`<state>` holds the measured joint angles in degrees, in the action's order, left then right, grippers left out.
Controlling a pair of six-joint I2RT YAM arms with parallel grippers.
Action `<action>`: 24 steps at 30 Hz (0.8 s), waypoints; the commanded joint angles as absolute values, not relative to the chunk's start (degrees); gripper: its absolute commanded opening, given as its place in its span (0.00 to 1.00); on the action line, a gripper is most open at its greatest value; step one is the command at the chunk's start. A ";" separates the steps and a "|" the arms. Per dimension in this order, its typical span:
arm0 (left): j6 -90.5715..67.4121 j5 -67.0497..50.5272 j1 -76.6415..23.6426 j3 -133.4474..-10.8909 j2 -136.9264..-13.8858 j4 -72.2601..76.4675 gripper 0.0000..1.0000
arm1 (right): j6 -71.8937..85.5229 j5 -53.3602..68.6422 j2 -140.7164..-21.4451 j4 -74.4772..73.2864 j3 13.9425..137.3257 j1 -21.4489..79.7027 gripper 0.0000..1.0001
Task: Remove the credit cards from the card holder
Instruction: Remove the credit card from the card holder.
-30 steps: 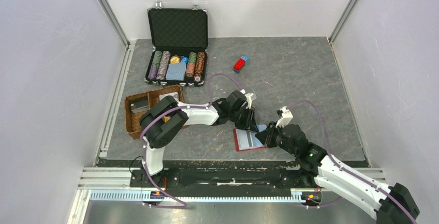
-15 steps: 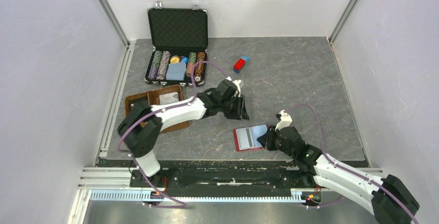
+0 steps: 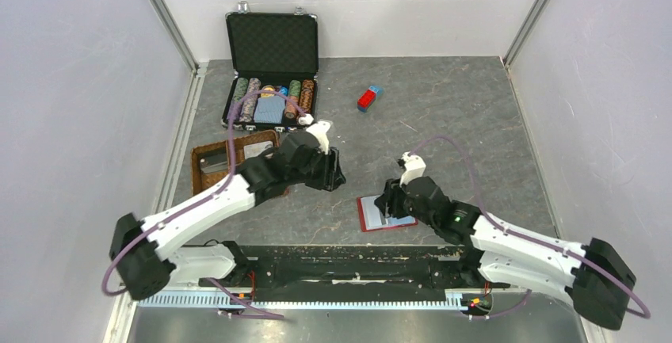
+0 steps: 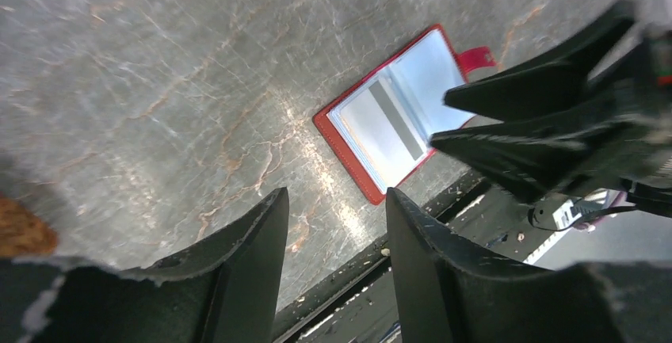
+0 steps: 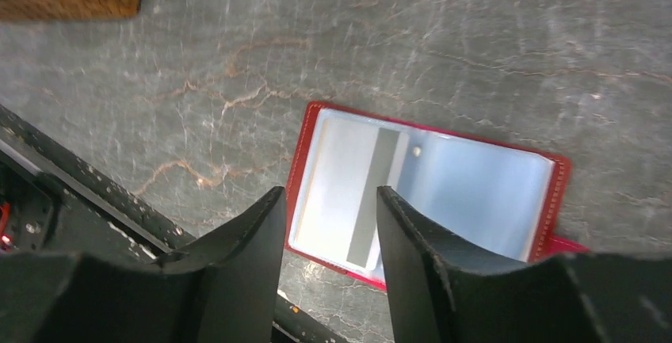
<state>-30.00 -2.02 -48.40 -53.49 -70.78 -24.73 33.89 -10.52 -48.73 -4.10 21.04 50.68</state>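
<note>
The card holder (image 3: 365, 216) lies open and flat near the table's front edge, dark red with pale slots. It also shows in the left wrist view (image 4: 349, 141) and the right wrist view (image 5: 475, 192). A pale card with a grey stripe (image 5: 353, 188) sits in its left half. My right gripper (image 3: 388, 204) hovers over the holder, open and empty; in its own view (image 5: 329, 200) the jaws straddle the holder's left half. My left gripper (image 3: 334, 175) is open and empty, left of the holder and apart from it (image 4: 337, 200).
A brown wicker tray (image 3: 208, 181) with pale flat items stands at the left. An open black case of poker chips (image 3: 271, 81) stands at the back. A red-and-blue block (image 3: 368, 97) lies behind. The table's front edge and black rail (image 3: 357, 252) run just before the holder.
My left gripper has drawn back from the holder to the left and away. My right gripper has moved left over the open holder.
</note>
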 commanded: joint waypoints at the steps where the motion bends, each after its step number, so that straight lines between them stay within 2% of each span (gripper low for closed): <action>1: -25.37 2.91 -48.52 -53.77 -61.51 -30.07 0.57 | 33.63 -16.18 -55.55 -5.30 26.14 55.77 0.53; 4: -25.07 2.68 -48.52 -53.89 -56.38 -33.29 0.59 | 34.01 -19.69 -61.16 -8.32 28.97 58.63 0.60; 11: -21.97 6.55 -48.52 -52.01 -49.07 -38.03 0.63 | 34.16 -23.58 -69.24 -9.74 33.06 62.73 0.66; 24: -21.14 7.53 -48.52 -51.24 -48.17 -38.76 0.65 | 34.19 -30.04 -80.84 -16.55 40.36 67.05 0.70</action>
<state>-24.21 6.15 -48.40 -51.16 -48.47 -38.76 33.95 -24.67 -79.46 -13.80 36.53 66.00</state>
